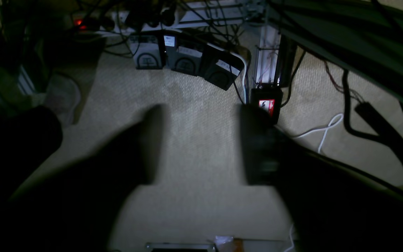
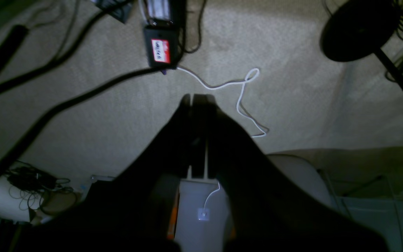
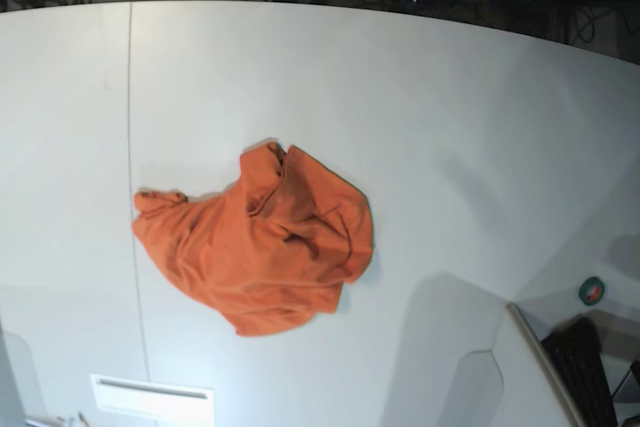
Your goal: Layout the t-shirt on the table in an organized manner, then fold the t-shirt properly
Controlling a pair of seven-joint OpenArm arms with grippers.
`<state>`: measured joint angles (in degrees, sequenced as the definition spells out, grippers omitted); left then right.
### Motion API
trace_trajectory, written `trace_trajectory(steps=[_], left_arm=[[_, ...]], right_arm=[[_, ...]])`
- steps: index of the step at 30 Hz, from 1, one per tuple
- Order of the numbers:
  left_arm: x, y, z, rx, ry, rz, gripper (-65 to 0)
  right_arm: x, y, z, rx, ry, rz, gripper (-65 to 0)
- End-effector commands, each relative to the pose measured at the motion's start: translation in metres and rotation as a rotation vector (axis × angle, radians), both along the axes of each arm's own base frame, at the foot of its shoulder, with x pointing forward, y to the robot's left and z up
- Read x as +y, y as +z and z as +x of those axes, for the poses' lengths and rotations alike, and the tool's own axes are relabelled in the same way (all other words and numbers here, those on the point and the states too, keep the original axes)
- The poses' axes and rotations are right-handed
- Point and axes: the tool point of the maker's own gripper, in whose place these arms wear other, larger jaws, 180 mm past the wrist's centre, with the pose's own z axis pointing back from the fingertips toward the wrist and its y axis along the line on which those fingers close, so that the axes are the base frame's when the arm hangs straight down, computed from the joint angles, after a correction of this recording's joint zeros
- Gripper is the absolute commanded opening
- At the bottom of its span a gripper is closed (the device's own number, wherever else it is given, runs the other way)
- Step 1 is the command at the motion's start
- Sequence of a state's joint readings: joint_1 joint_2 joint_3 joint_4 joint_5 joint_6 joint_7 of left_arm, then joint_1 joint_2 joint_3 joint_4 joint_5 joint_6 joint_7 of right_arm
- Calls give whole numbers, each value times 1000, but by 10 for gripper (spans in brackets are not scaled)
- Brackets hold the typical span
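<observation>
The orange t-shirt lies crumpled in a heap on the white table, left of centre and just right of the thin dark seam. Neither arm shows over the table in the base view. In the left wrist view my left gripper is open and empty, its two dark fingers wide apart over beige carpet. In the right wrist view my right gripper is shut with the fingers pressed together and nothing between them, also over the carpet. Neither wrist view shows the shirt.
Both wrist views look down at the floor beside the table: black cables, a black box with a red label, a white cord and power bricks. A keyboard sits off the table's curved front right edge.
</observation>
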<state>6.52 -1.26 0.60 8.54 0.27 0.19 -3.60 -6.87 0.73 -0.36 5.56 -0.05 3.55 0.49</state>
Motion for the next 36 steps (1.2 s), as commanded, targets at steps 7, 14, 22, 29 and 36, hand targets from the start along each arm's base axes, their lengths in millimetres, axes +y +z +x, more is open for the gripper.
trace_trajectory(steps=[7,14,22,29,36], left_arm=[[4,1,-14,21,10,8,-648],[5,1,-18,28,1,8,-650],[5,2,-30,39,0,9,-650],[34,14,-65,32,-33,49,-650],[55,50,-80,-76,-87,68,-650]], right_arm=[[5,1,-13,21,6,13,-650],[4,1,-13,21,7,11,-650],[-12,1,-3,-62,8,-11,-650],[-34,11,-53,18,12,-41,-650],[-39,50,-72,-55,-20,-66,-650]])
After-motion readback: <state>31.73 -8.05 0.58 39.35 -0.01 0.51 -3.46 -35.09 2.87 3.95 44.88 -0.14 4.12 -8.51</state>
